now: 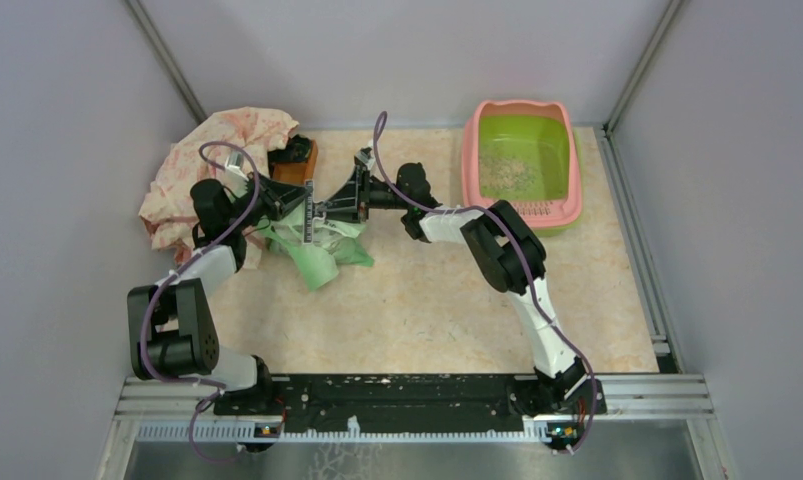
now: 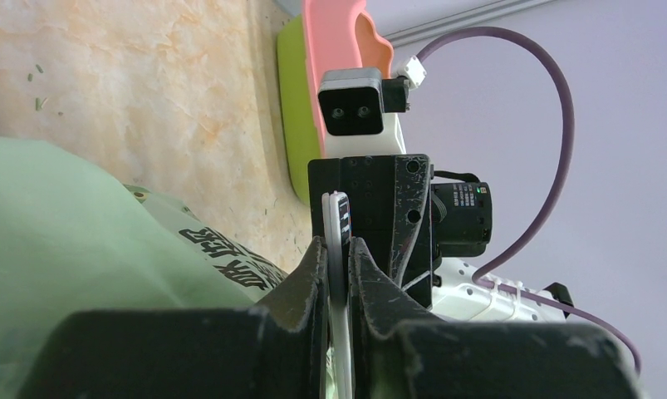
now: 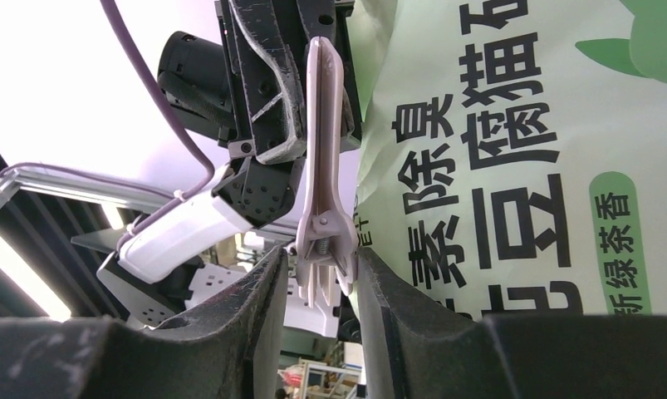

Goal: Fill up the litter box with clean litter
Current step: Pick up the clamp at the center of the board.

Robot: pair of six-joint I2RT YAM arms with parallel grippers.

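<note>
Green, crumpled, printed bag (image 1: 317,262) seemingly clipped shut; filling barely begun.

Nearest, over the beige table (image 1: 427,300), both grippers clamped on one long pale plastic bag clip (image 3: 321,125): left gripper (image 2: 338,249) pinched on its flat tip, right gripper (image 3: 317,266) squeezed around its sprung hinge end. Just beneath, the bag, by the look of it unopened, so unclipping and pouring all left to do. Farthest, in the far right corner and well apart from both grippers, the rectangular pink-rimmed plastic litter box (image 1: 472,150) with lime-green basin, holding only a thin scatter of pale beige litter granules (image 1: 507,175) across its floor.
</note>
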